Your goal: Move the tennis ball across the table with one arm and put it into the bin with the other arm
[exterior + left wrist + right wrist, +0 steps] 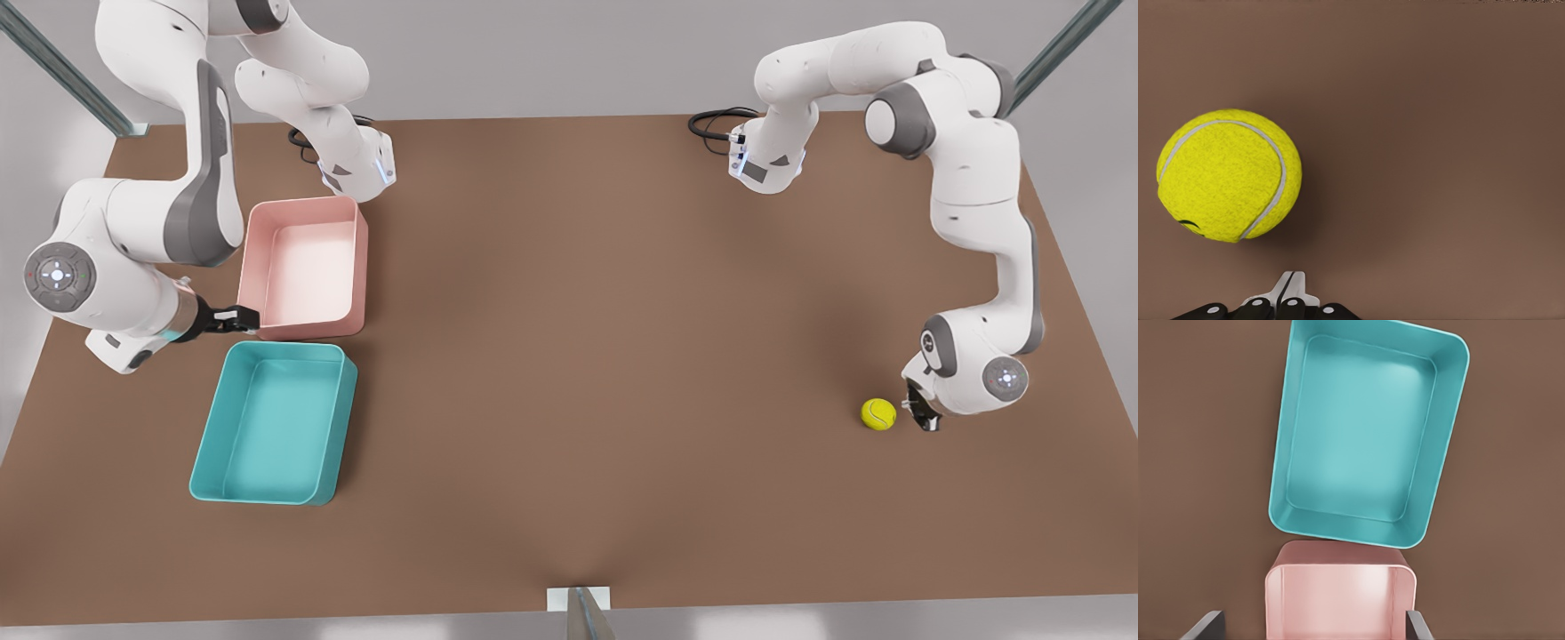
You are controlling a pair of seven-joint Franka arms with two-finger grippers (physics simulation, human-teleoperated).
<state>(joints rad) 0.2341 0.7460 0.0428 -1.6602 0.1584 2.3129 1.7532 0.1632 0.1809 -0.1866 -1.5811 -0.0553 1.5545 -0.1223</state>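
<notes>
The yellow-green tennis ball [878, 414] [1228, 175] rests on the brown table [622, 356] near the front view's right side. My left gripper [925, 420] [1290, 288] is low beside the ball, on its right in the front view. It is shut and empty, with a small gap to the ball. The teal bin [342, 436] [1345, 532] lies empty at the front view's left. My right gripper [236, 318] is open with nothing in it, by the pink tub's near corner just beyond the teal bin. Its fingers [1208, 625] are spread wide.
An empty pink tub [360, 267] [1338, 555] stands right behind the teal bin, almost touching it. Both arm bases are at the table's far edge. A wide stretch of bare tabletop lies between the ball and the bins.
</notes>
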